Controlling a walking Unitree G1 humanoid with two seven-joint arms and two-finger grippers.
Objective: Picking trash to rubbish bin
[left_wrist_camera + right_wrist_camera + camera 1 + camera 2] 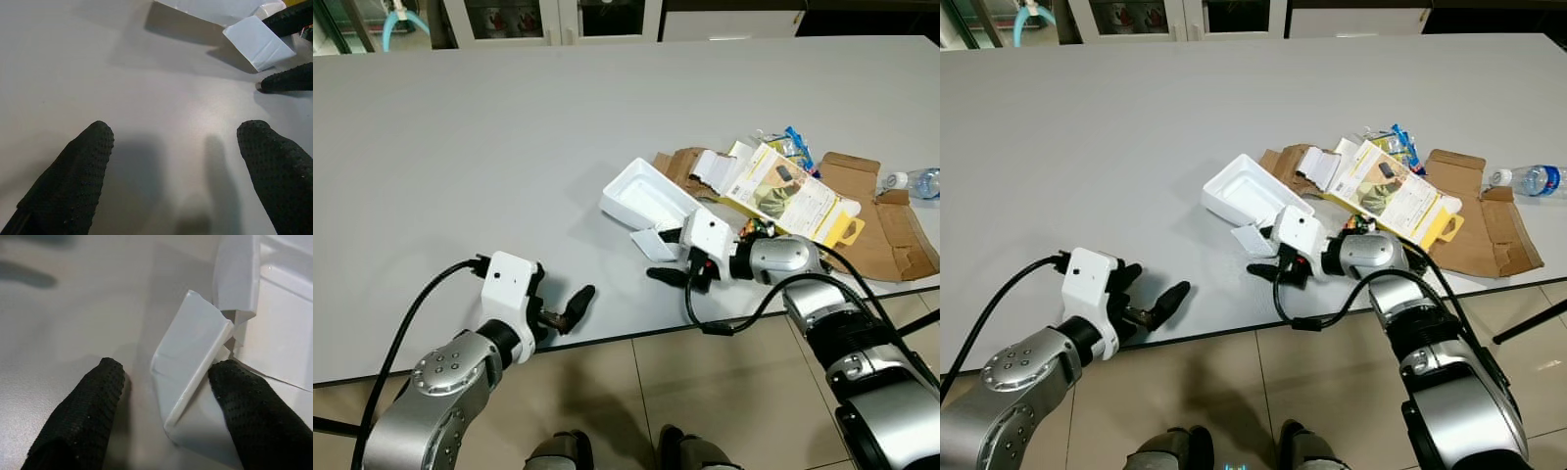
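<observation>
While the right claw [668, 264] sits low on the grey worktop [509, 147] with its fingers spread either side of a loose white flap [190, 357] of the white foam tray [646, 196], nothing is gripped yet; the step in hand looks like the approach to a first piece of trash. That tray lies at about 11 o'clock from the claw, at the near-left end of a litter heap: flattened cardboard [891, 230], a yellow printed package [788, 191], and a plastic bottle [915, 181] at the far 2 o'clock corner. Next, the fingers would need to close on the flap. The left claw [566, 305] rests released near the worktop's front edge, at 8 o'clock from the tray, with bare surface ahead. No bin is visible.
</observation>
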